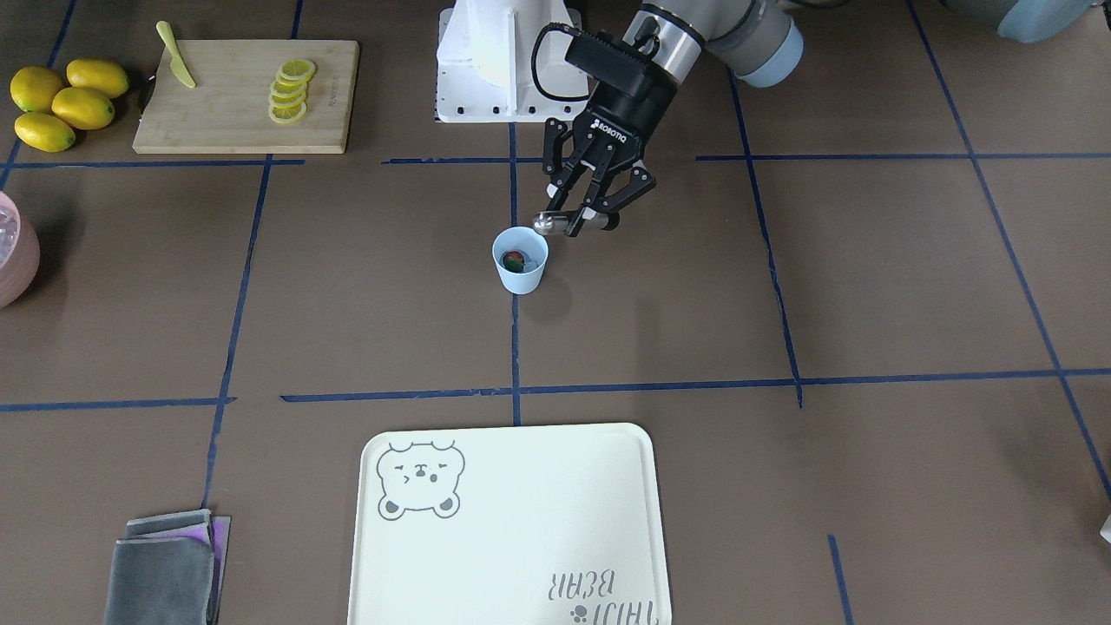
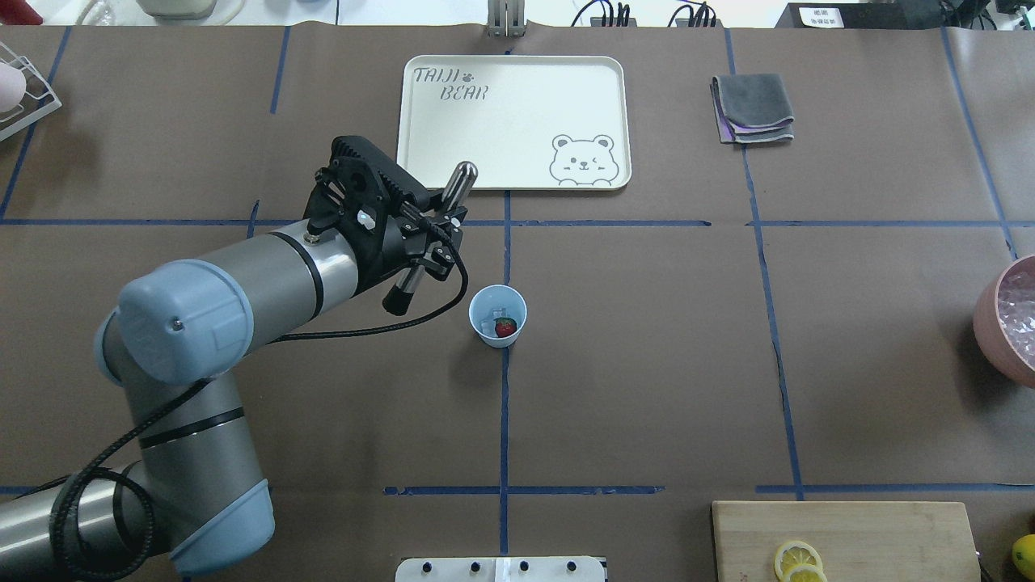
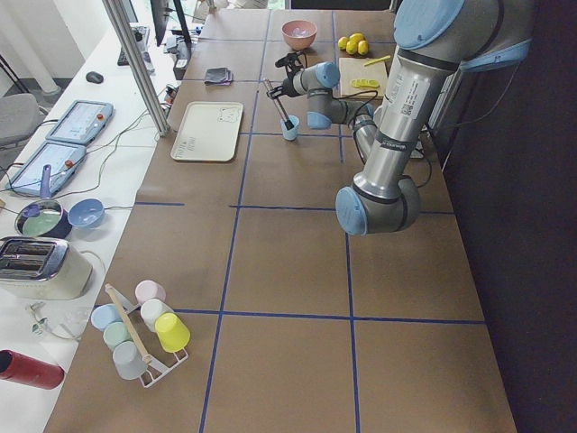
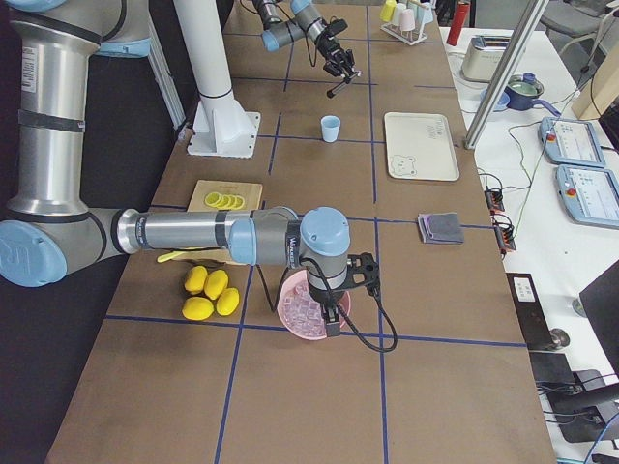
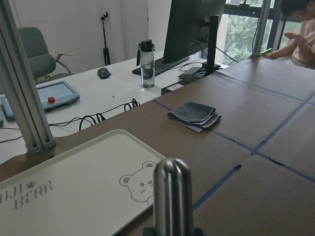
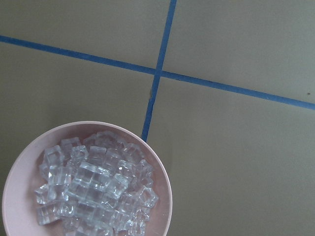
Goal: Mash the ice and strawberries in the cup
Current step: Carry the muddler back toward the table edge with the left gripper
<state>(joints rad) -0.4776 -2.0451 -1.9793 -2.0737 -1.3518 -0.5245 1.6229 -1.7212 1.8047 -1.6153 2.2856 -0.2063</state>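
Small light-blue plastic cup (image 2: 495,340) stands mid-table, red strawberry (image 2: 505,326) and probably whitish ice chunks (image 2: 487,326) inside. Left gripper (image 2: 431,234) clamps a tilted silver muddler rod (image 2: 455,187), black end low beside the cup, being carried away. Right gripper (image 4: 334,317) hangs over pink ice bowl (image 2: 993,319); its jaws are open.

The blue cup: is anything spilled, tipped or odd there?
Nothing stands out. The cup stands upright with the strawberry and ice inside; no spill shows. The left tool holds a metal masher nearby.
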